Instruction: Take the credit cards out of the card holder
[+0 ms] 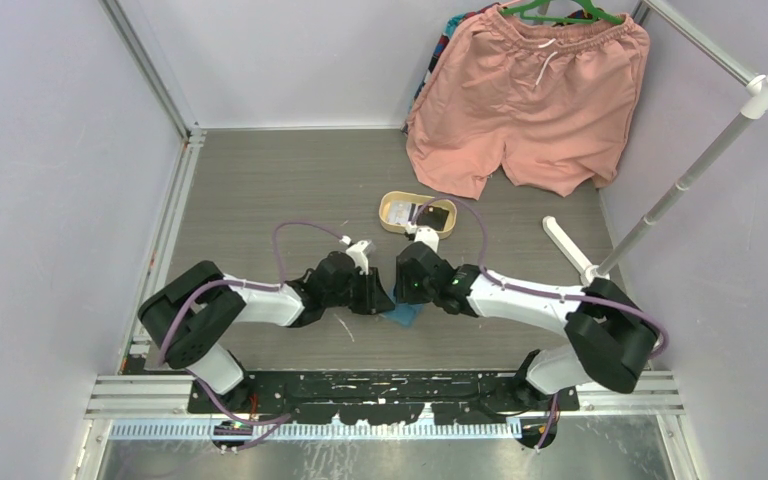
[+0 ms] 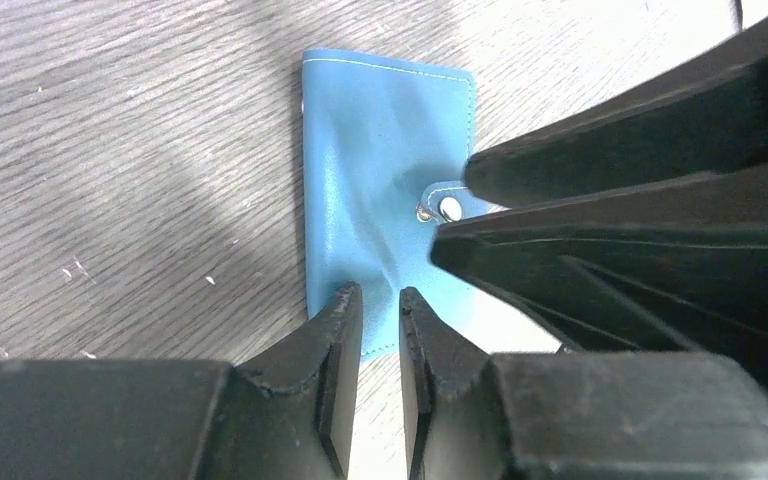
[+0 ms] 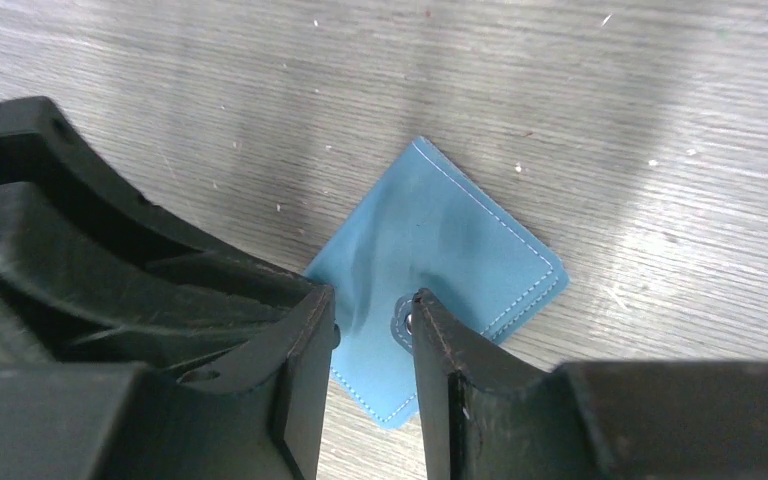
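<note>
Judging by the snapped tab (image 3: 403, 320), little is done: the holder (image 2: 380, 150) lies shut on the desk (image 2: 110, 150), no cards showing. The right pincer (image 3: 375, 320) stands narrow astride the tab; the left pincer (image 2: 381, 315) is narrow at the holder's edge, grip unclear. Only the top view shows the tray (image 1: 384, 212), something dark inside.

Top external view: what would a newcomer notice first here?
The salmon-pink fabric shorts hanging at the back right dominate. Mid-table, the left end effector and right end effector meet over the closed teal-blue folding card holder, its snap tab between the right fingers.
</note>
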